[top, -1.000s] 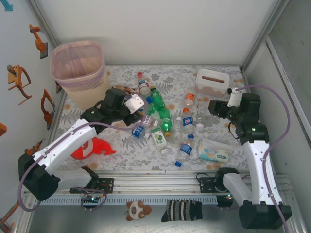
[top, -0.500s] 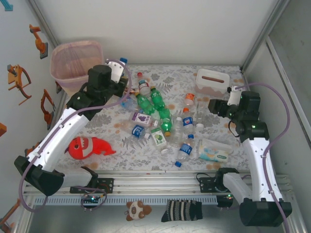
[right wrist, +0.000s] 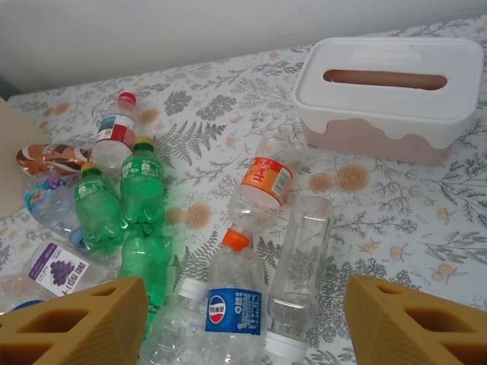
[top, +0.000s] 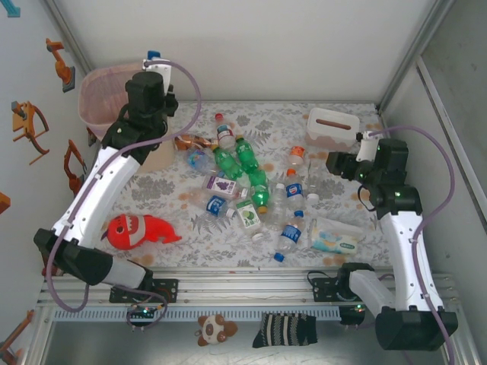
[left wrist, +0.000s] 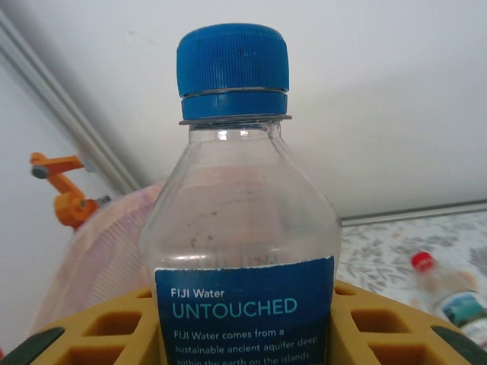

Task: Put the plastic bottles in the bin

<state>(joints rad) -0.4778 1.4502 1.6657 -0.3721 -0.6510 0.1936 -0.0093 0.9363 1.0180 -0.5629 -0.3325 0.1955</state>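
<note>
My left gripper point(top: 156, 70) is raised beside the right rim of the pink-beige bin point(top: 101, 79), shut on a clear bottle point(top: 154, 57) with a blue cap. In the left wrist view that bottle point(left wrist: 240, 213) stands upright between the yellow fingers point(left wrist: 99, 334), with the bin point(left wrist: 106, 243) behind it. Several bottles lie mid-table: green ones point(top: 236, 160), clear ones with blue labels point(top: 291, 232). My right gripper point(top: 335, 166) hovers open over clear bottles point(right wrist: 232, 304), one with an orange label point(right wrist: 262, 186), and green ones point(right wrist: 99, 205) to its left.
A white tissue box point(top: 332, 127) stands at the back right. A red plush fish point(top: 141, 230) lies front left and a wipes pack point(top: 332, 236) front right. Small juice bottles point(top: 219, 183) and a brown wrapper point(top: 190, 141) lie among the bottles.
My left arm has lifted the blue-capped bottle out of the pile and carried it up and to the left, to the bin's rim. The right arm has barely moved.
</note>
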